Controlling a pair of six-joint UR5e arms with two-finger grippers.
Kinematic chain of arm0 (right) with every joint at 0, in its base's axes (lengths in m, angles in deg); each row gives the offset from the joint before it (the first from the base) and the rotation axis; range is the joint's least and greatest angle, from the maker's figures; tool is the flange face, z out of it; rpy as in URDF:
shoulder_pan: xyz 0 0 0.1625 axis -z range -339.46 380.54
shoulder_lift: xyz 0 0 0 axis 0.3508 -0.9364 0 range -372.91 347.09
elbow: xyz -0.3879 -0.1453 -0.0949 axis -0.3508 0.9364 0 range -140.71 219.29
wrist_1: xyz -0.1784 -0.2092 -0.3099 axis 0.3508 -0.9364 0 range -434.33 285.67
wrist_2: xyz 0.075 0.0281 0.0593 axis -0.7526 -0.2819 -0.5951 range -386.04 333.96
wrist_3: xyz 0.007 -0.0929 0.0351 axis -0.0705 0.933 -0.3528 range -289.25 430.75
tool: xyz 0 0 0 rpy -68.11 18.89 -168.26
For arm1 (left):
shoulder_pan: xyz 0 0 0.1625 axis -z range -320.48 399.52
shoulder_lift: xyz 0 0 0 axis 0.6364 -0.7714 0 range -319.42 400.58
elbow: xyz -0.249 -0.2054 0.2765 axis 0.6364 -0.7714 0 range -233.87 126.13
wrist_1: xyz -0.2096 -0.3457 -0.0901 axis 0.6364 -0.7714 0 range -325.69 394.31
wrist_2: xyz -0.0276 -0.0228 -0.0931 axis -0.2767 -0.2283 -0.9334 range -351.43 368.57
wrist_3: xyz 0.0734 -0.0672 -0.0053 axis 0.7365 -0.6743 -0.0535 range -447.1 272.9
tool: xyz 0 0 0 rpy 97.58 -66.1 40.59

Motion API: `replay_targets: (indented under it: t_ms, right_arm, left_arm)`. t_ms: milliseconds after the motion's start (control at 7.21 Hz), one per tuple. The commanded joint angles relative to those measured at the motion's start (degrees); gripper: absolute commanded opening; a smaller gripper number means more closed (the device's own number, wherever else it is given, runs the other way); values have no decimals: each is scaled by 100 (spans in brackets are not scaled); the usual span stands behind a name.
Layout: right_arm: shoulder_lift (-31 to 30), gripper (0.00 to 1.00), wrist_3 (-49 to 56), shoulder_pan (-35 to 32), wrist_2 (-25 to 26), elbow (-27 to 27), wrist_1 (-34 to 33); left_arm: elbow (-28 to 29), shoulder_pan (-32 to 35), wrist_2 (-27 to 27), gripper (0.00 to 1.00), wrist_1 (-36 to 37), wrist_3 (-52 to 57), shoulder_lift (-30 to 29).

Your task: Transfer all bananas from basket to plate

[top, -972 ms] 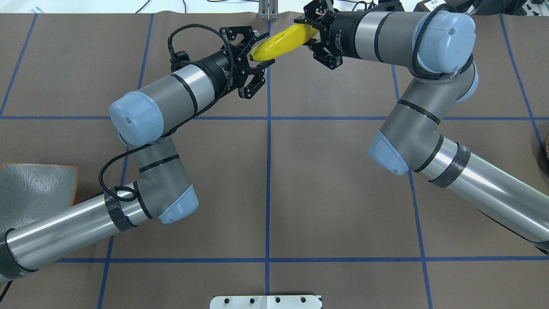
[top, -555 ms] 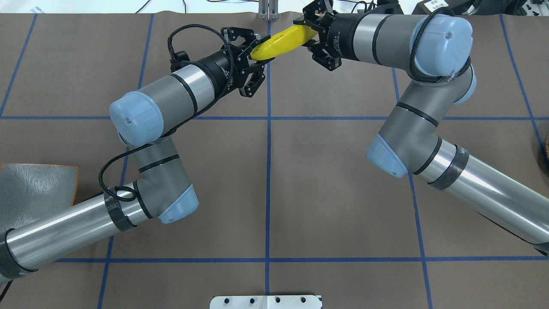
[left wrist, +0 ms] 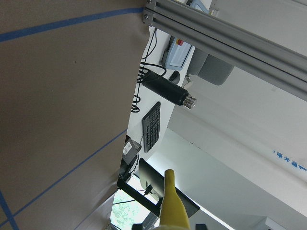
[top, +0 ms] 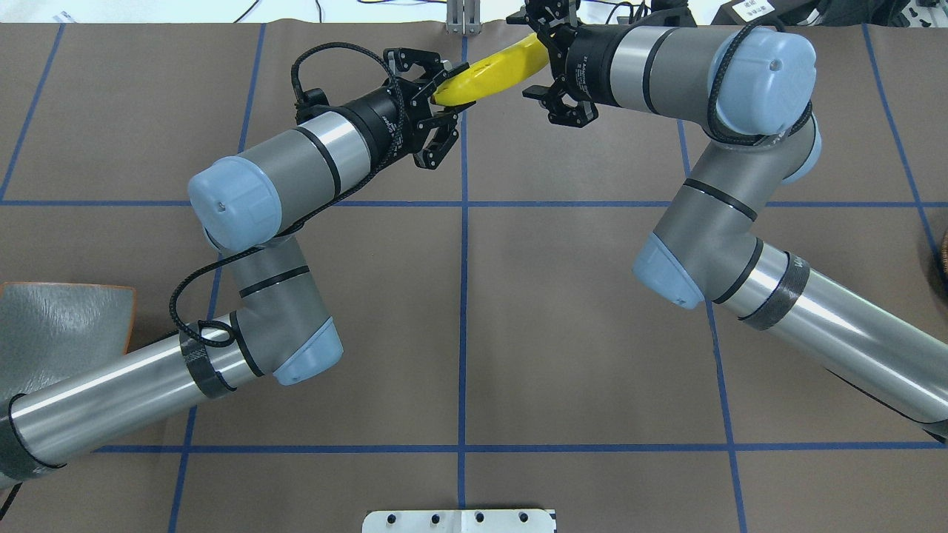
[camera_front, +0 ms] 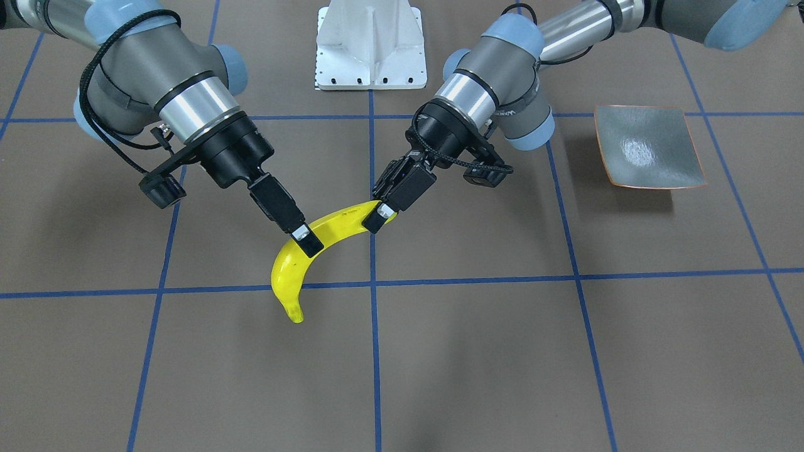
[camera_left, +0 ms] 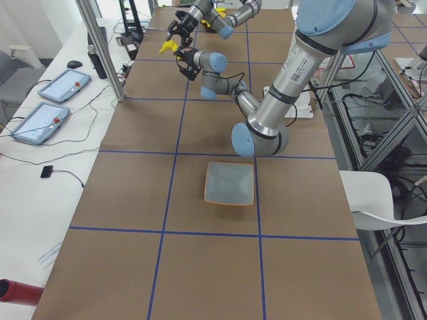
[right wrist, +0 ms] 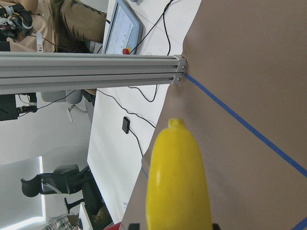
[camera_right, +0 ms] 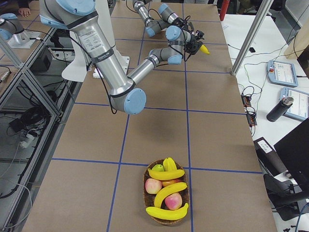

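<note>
Banana (camera_front: 339, 225) is hanging above the table (camera_front: 502, 351), out on the centre line near the edge away from our base, and it is bridging our two arms. Its long axis is running from claw to claw. Our left claw (camera_front: 379, 218) is pinching one end, fingers drawn in against the skin with the thin tip poking past them in the left wrist view. Our right claw (camera_front: 306, 240) is sitting around the thicker middle, and the other end is curving free beyond it.

In the overhead view the right claw's fingers are standing a little off the fruit on either side, so we are judging that claw to be open. The front-facing view is showing it edge-on and is not settling the matter.

The plate (camera_front: 647, 150) is lying bare on our left arm's side, well apart from the banana, so the left arm is the nearer one for the carry. Because we are gripping by the end, most of the length is reaching out past the left claw and may droop.

Three more bananas (camera_right: 166, 175) are waiting in the basket (camera_right: 145, 191) at the table's right end.
</note>
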Motion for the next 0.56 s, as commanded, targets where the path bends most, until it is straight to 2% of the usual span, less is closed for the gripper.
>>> replay_targets:
  t_ms: [0, 139, 416]
  right_arm:
    - [-31, 99, 63, 2, -5, -52, 3]
    - [-48, 99, 290, -33, -14, -105, -58]
    - [-302, 99, 791, -295, -319, -167, -224]
  left_arm:
    - [0, 55, -21, 0, -3, -3, 9]
    - [0, 194, -30, 0, 6, 75, 35]
    - [0, 747, -555, 0, 120, 616, 262]
